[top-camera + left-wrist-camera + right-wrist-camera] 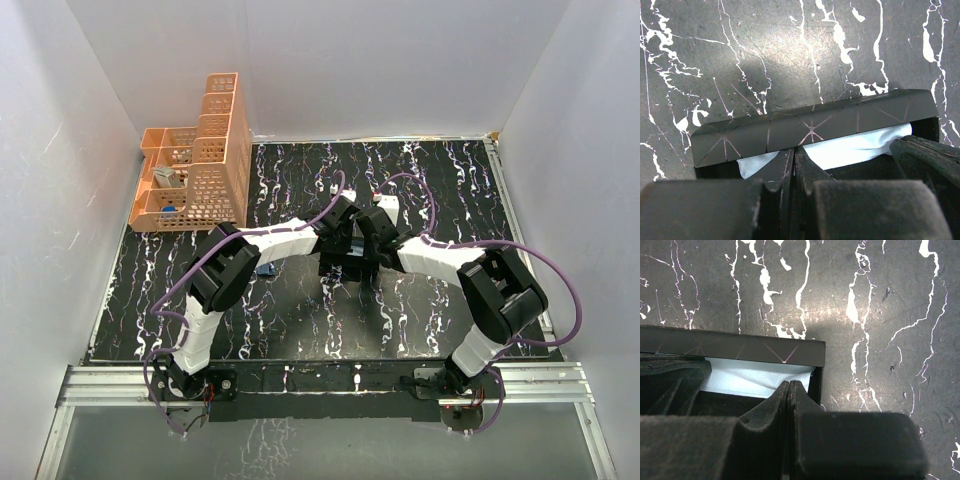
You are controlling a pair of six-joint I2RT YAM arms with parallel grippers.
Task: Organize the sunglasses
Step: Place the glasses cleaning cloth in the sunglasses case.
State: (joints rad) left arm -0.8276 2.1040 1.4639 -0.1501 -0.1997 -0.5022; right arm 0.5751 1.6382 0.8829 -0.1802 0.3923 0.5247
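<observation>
Table (300, 320): black marbled top, my arms meeting mid-frame in the top view
Case (810, 130): black, oblong, lid ajar
Left gripper (794, 160): pinched shut at the case mouth, nothing visibly held
Right gripper (790, 390): likewise shut, apparently empty
Cloth (855, 147): light blue, tucked inside the case
Sunglasses (265, 270): small dark blue sliver on the table, just left of centre; too small to read detail
Progress: I judge the glasses not yet cased

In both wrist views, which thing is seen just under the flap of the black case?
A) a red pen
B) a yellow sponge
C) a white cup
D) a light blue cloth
D: a light blue cloth peeks out from under the flap of the black glasses case, and both wrist views show it.
</observation>
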